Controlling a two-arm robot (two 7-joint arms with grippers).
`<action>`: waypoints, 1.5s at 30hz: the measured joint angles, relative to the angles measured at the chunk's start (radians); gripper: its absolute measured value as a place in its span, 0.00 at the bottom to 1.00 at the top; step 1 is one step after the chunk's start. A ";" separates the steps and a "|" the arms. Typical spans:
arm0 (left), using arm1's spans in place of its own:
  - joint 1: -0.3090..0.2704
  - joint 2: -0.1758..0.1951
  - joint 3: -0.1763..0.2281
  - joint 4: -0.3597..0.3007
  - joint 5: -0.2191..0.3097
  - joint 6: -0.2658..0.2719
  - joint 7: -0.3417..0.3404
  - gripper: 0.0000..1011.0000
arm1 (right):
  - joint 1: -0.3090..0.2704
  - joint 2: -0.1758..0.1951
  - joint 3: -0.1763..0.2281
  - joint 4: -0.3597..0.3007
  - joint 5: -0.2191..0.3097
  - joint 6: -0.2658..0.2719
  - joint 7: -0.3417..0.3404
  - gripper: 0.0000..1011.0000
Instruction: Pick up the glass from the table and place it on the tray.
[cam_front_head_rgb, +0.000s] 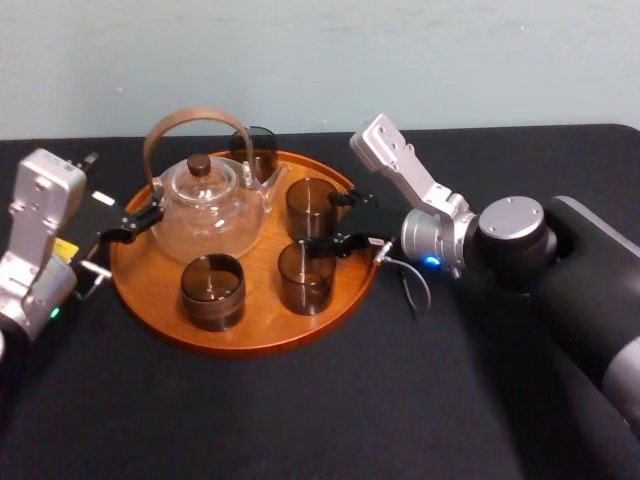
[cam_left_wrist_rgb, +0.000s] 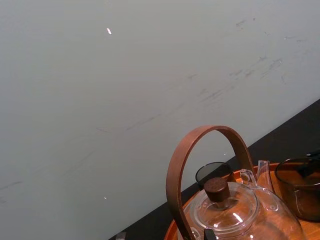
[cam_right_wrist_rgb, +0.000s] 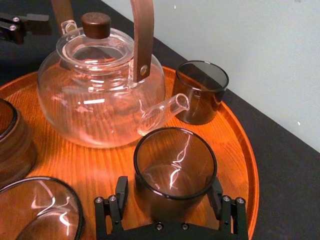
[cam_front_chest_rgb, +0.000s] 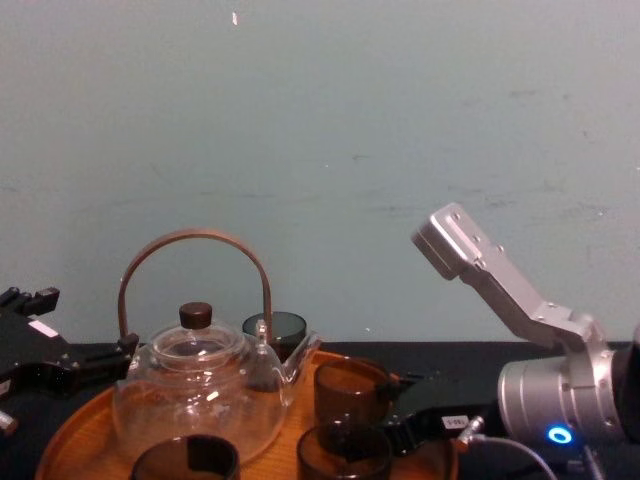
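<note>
The tray (cam_front_head_rgb: 252, 341) lies on the black table (cam_front_head_rgb: 400, 410) with a glass teapot (cam_front_head_rgb: 207, 208) and several smoky glasses on it. One glass (cam_front_head_rgb: 310, 205) stands upright on the tray (cam_right_wrist_rgb: 244, 150) beside the teapot's spout. My right gripper (cam_front_head_rgb: 328, 222) reaches in from the right and is open. In the right wrist view the same glass (cam_right_wrist_rgb: 175, 167) sits between the gripper's fingers (cam_right_wrist_rgb: 121, 192), with a thin gap at each side. At the tray's left rim my left gripper (cam_front_head_rgb: 135, 224) holds still, open, close to the teapot.
Another glass (cam_front_head_rgb: 305, 276) stands just in front of the right gripper, one more (cam_front_head_rgb: 212, 291) at the tray's front left, and a third (cam_front_head_rgb: 256, 147) behind the teapot. The teapot's tall wooden handle (cam_front_head_rgb: 190, 125) arches overhead. A pale wall rises behind the table.
</note>
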 joint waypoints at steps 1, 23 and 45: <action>0.000 0.000 0.000 0.000 0.000 0.000 0.000 1.00 | -0.006 0.005 -0.001 -0.013 0.000 0.008 -0.001 0.99; 0.000 0.000 0.000 0.000 0.000 0.000 0.000 1.00 | -0.173 0.156 0.004 -0.413 0.020 0.154 -0.073 0.99; 0.000 0.000 0.000 0.000 0.000 0.000 0.000 1.00 | -0.437 0.335 0.170 -0.767 0.089 0.178 -0.207 0.99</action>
